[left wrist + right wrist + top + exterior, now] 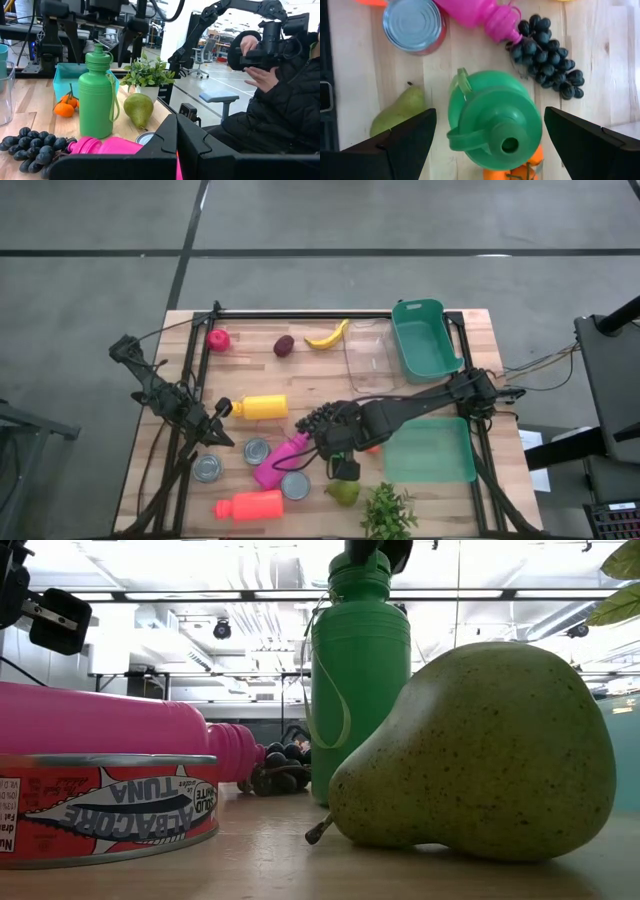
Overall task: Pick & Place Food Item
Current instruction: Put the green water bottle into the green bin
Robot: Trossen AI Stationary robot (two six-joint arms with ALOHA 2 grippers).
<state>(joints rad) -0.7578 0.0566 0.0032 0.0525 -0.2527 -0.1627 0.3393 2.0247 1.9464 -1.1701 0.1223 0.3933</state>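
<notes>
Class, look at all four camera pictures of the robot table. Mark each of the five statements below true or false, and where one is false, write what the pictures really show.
1. The green bottle stands upright. True.
2. The right hand is clamped on the pear. False: its fingers stand open above the green bottle, and the pear lies free on the table.
3. The pink bottle lies on its side. True.
4. The banana lies inside the teal bin. False: it lies on the wooden table beside the clear container.
5. The left hand is shut and holds nothing. True.
</notes>
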